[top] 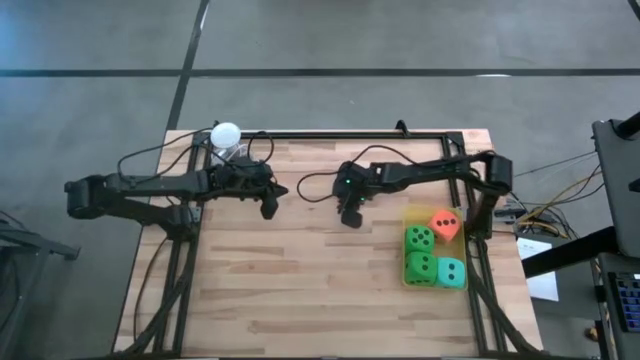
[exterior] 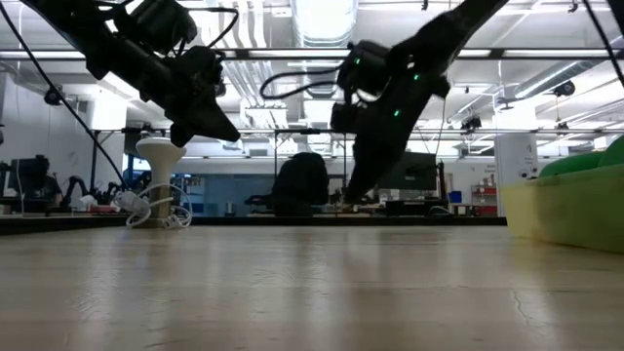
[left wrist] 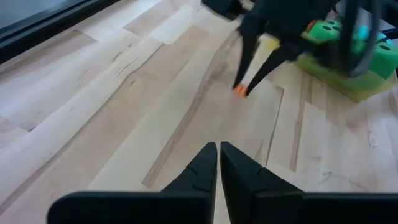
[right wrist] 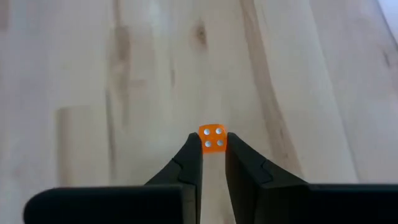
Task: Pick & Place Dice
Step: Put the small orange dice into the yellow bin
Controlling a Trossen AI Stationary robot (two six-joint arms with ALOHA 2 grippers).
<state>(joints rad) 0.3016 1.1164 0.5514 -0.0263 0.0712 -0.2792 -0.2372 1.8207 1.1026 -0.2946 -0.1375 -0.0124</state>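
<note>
Nearest to us, in the right wrist view, the right gripper (right wrist: pixel 212 155) is clenched on a tiny orange die (right wrist: pixel 212 138) with white pips, pinched between its two fingertips above the bare wooden table (right wrist: pixel 93 81).

Going left to right in the high view, we see a white ball (top: pixel 225 133) on a stand at the table's back left edge. Just in front of it the left gripper (top: pixel 269 208) hangs over the boards with its fingers pressed together on nothing. Near the middle of the table we find the right gripper (top: pixel 351 217), and the left wrist view shows the small die (left wrist: pixel 240 91) at its tips, close above the wood. Further right sits a yellow tray (top: pixel 410 214) holding four large foam dice: two green dice (top: pixel 419 239), an orange-red die (top: pixel 445 224) and a teal die (top: pixel 452 272).
</note>
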